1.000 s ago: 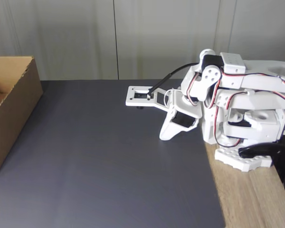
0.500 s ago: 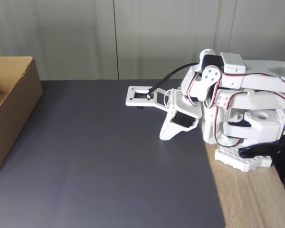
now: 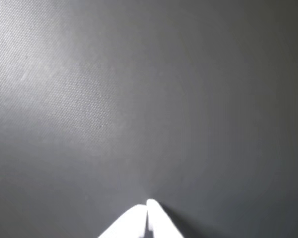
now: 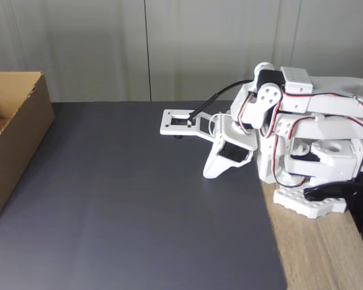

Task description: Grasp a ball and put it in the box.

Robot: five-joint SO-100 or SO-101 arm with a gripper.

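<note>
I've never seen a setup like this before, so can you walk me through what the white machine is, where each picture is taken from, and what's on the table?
The white machine is a small robot arm, folded up at the right edge of a dark grey mat. Its tip is a two-finger gripper for picking things up. One picture comes from a fixed camera looking down at the table from the front. The other comes from a camera on the arm's wrist: it looks at bare mat, with the fingertips pressed together at the bottom. At the left edge of the fixed view stands a brown cardboard box. The gripper holds nothing.
</note>
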